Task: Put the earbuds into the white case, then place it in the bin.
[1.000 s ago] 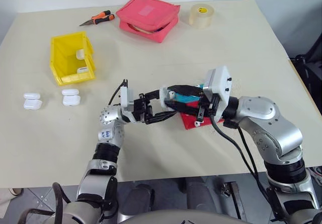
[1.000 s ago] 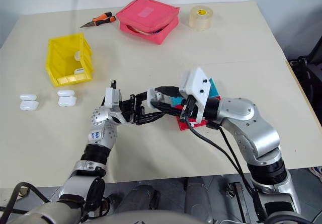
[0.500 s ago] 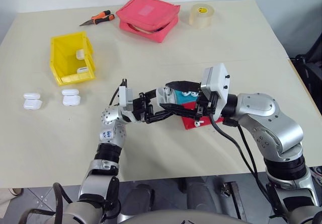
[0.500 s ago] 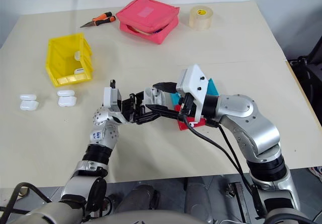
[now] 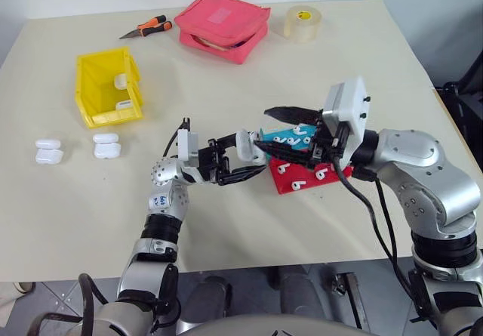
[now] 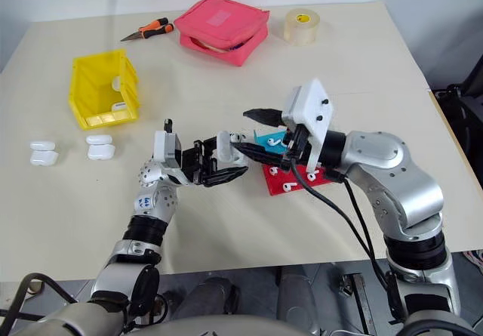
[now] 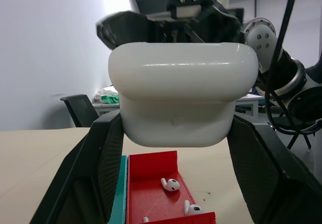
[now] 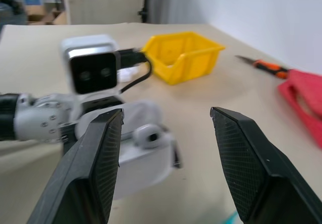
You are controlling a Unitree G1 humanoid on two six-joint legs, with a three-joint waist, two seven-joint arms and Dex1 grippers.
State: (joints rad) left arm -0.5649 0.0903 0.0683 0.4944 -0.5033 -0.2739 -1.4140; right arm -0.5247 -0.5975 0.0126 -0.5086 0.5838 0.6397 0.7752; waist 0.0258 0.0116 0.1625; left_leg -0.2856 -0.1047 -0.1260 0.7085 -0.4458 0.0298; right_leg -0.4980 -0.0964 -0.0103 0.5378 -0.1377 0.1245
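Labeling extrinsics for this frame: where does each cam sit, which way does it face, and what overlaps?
Left and right eye: on the head, looking forward and down over the table; both arms show.
Left wrist: looks along the left gripper, shut on the white case, toward the red tray.
Right wrist: looks along the open right gripper toward the bin.
Shared: the case appears in all views.

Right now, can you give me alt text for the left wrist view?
The left pincer grips a white case between its black fingers, close to the camera. Below sits a red tray with earbuds in it, and the right pincer hovers just behind the case.
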